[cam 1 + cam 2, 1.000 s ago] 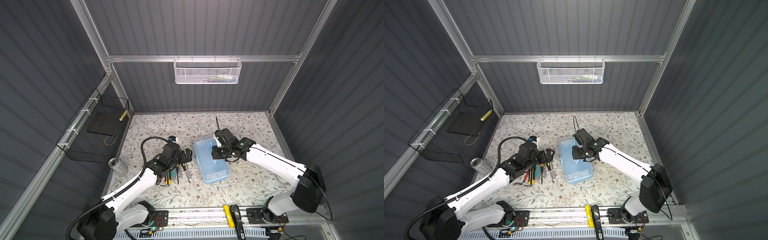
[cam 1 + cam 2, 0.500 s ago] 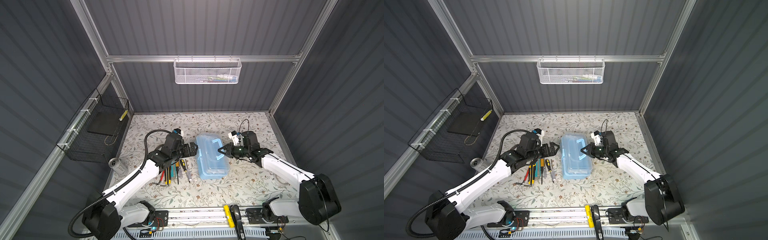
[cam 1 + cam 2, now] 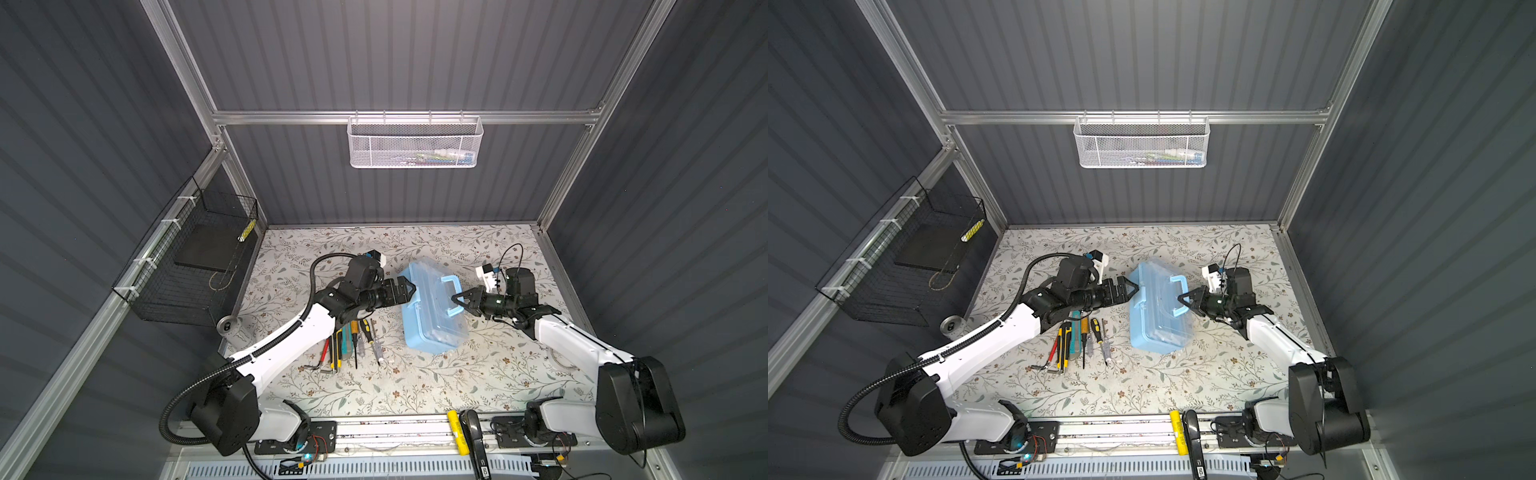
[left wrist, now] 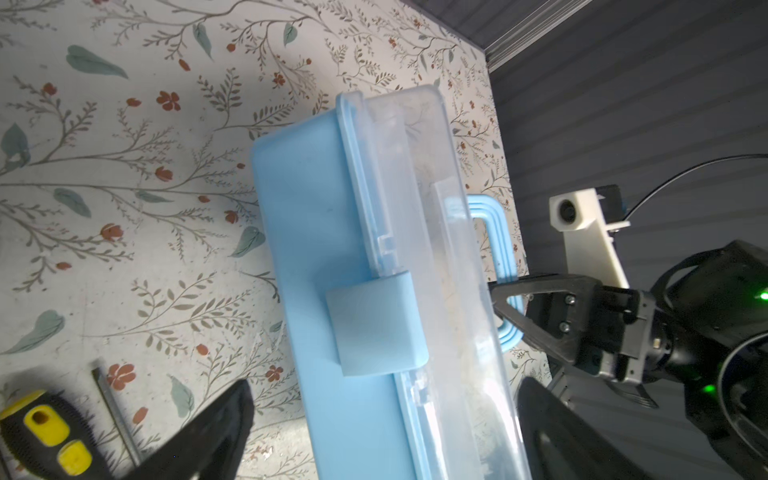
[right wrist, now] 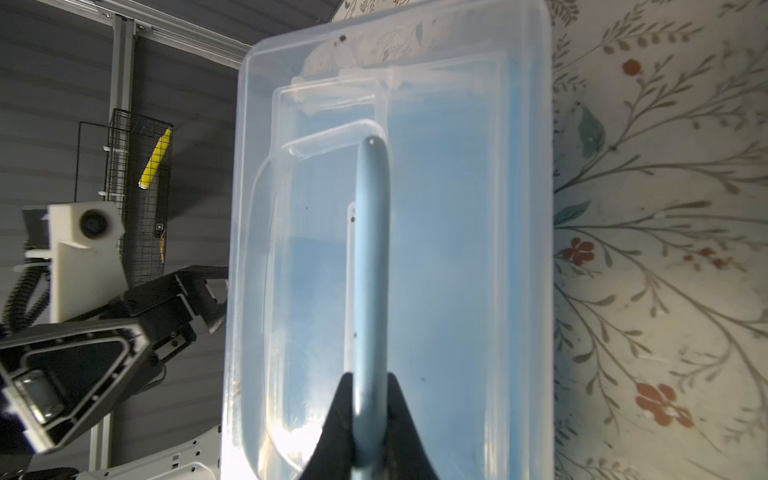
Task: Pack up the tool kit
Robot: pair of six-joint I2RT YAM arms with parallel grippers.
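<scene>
Both arms shifted | my right jaws now clenched on handle [image 5: 372, 270] | my left jaws open, facing latch [image 4: 376, 328] | tools [image 3: 353, 340] still unpacked

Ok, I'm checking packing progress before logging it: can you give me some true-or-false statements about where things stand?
The right jaws are shut on the blue handle of the tool kit. True.
The left jaws are also shut on the tool kit. False: they stand open beside it.
The screwdrivers are inside the tool kit. False: they lie on the table beside it.
A white mesh basket hangs on the back wall. True.
</scene>
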